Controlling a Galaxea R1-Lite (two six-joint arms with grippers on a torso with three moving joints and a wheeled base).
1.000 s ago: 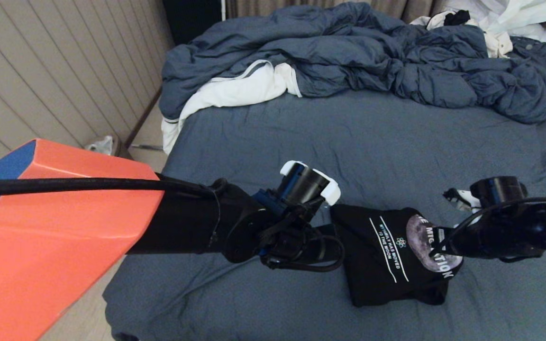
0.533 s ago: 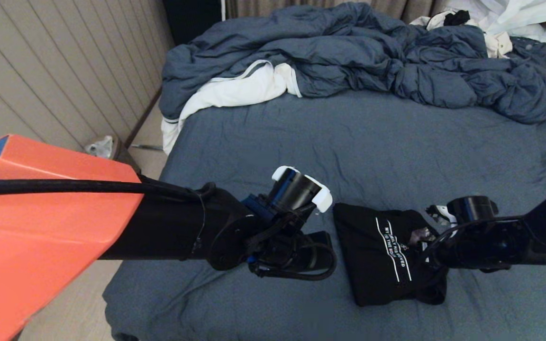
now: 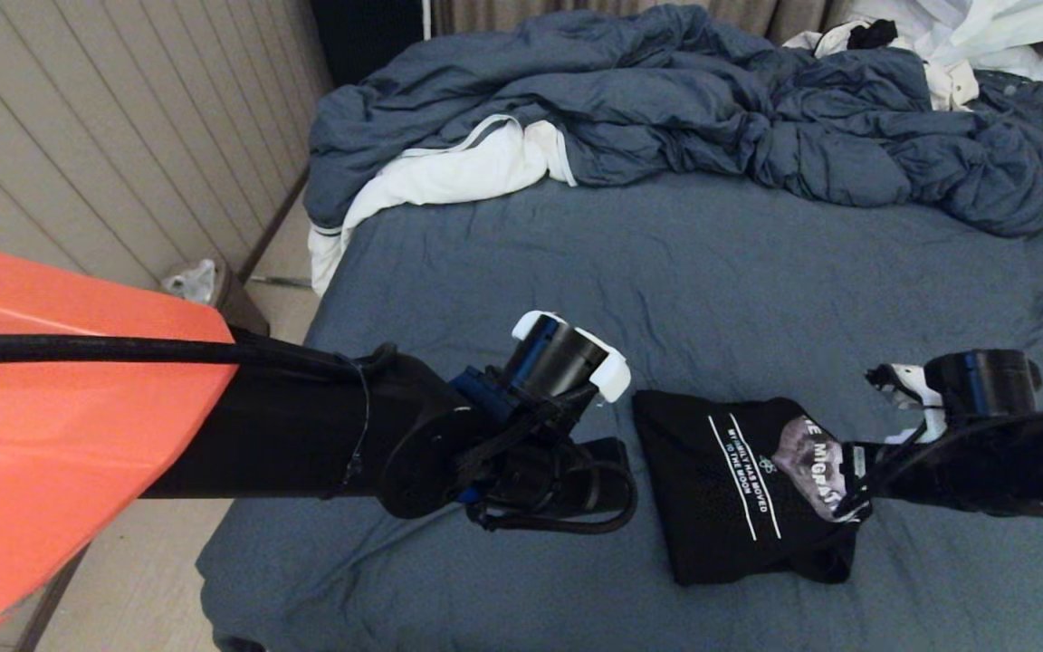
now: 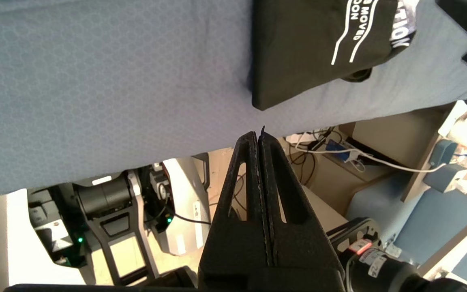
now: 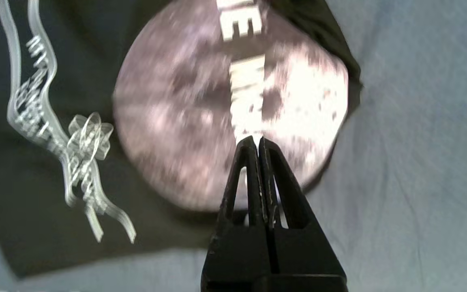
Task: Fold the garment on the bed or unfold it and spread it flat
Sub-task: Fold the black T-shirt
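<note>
Since half a second ago the right gripper [image 5: 257, 140] has drawn back toward the right, baring more of the moon print, while the left arm has slid slightly leftward. The shirt [image 3: 739, 489] lies folded near the bed's [image 3: 712, 272] front edge. Right fingers are clenched together, empty, above the moon. The left gripper [image 4: 260, 136], also clenched empty, hovers just beside the shirt's left edge.

A bed [image 3: 666, 272] with a slate-blue sheet carries a folded black T-shirt [image 3: 721, 507] near its front edge, a rumpled blue-grey duvet [image 3: 712, 109] across the far end, and a white cloth [image 3: 449, 172] beside the duvet.
</note>
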